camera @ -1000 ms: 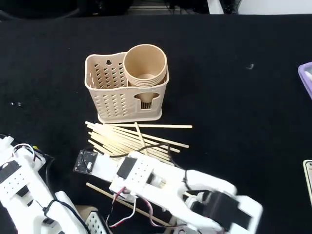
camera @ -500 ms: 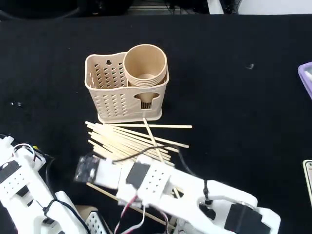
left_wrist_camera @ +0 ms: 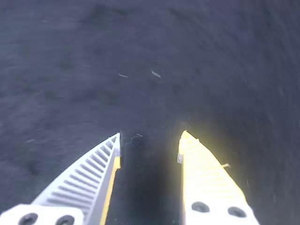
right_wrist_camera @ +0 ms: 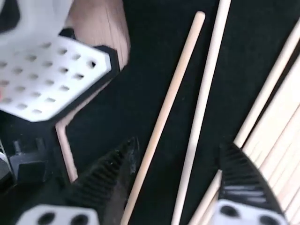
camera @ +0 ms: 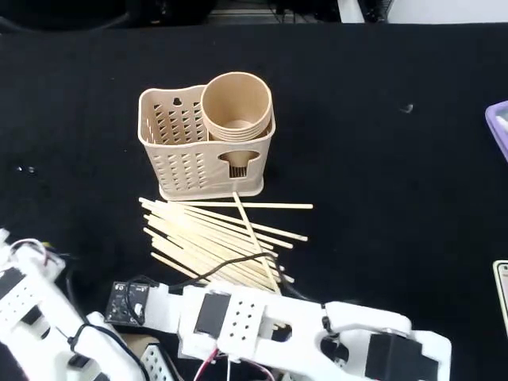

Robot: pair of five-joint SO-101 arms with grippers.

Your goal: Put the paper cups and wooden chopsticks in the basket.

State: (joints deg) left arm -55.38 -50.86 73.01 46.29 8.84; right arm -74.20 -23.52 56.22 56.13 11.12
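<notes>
Currently on chopsticks (right_wrist_camera: 168, 108), right claw (right_wrist_camera: 179, 143) released astride two; left claw (left_wrist_camera: 151, 135) released, idle; next needs clenching one.

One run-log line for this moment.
cups: stacked in basket | chopsticks: loose on table, beside basket | right gripper: open, over chopsticks | left gripper: open, above table

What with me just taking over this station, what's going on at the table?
The paper cups are stacked in one side of the basket. The wooden chopsticks lie scattered on the black table in front of it, not yet in the basket. The right gripper hangs low over the near edge of that pile, fingers open with a couple of sticks between them, nothing gripped. The left gripper is open over bare table.
</notes>
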